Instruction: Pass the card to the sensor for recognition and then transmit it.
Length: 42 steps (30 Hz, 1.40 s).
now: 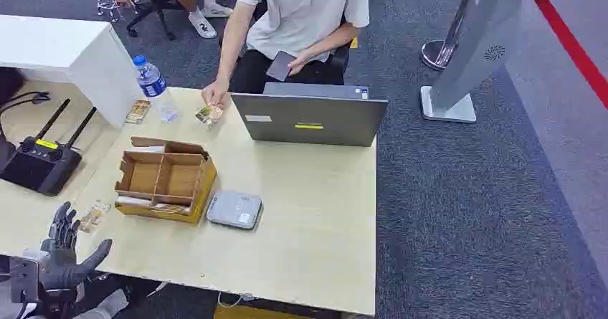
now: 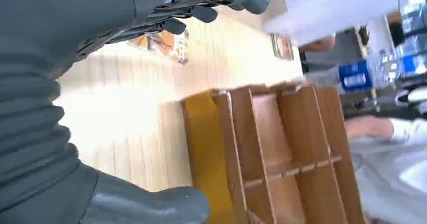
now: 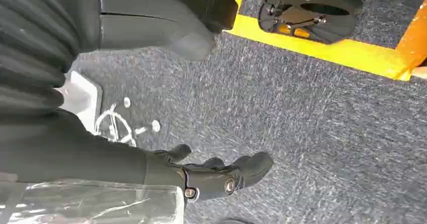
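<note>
Nearest, dark left hand [image 1: 63,251] low at the table [image 1: 315,247] edge, fingers apart and holding nothing, just short of one glossy wrapped card [image 1: 94,216]; right hand [image 3: 211,176] hanging over speckled grey carpet, fingers loosely spread, empty. Beyond: one divided cardboard box [image 1: 166,179], one flat grey sensor [image 1: 235,209] beside it. Farther: two more cards, one bottle [image 1: 150,79], one laptop [image 1: 310,117], a person's hand [image 1: 214,93].
</note>
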Each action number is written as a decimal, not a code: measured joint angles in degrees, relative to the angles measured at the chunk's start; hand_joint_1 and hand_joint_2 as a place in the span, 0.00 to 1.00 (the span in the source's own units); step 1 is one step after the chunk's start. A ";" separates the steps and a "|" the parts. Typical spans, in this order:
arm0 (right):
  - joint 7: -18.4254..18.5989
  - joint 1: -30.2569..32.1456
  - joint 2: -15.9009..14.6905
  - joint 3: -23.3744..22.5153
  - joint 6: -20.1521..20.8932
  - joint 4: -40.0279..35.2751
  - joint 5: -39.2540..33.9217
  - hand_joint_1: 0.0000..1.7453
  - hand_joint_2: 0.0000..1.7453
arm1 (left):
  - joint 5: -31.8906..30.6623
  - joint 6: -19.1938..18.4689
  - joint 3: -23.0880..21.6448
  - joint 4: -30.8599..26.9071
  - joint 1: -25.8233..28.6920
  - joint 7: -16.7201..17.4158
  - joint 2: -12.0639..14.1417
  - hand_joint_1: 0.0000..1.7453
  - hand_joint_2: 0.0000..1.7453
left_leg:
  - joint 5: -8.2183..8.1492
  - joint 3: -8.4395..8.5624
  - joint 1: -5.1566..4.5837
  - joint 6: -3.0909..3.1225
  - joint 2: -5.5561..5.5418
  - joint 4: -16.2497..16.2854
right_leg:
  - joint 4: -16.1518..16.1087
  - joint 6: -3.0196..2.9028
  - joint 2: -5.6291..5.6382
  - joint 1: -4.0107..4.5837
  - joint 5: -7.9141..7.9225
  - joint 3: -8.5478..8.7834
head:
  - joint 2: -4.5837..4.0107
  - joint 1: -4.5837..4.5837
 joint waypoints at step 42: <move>-0.41 0.55 0.33 -3.81 0.96 0.00 2.43 0.00 1.00 | -20.81 20.83 9.10 -27.82 -11.30 -0.89 -13.75 0.00 1.00 | 0.03 0.07 0.00 -0.02 0.01 0.04 | 0.00 -0.06 0.02 0.00 0.07 0.01 | 0.00 0.00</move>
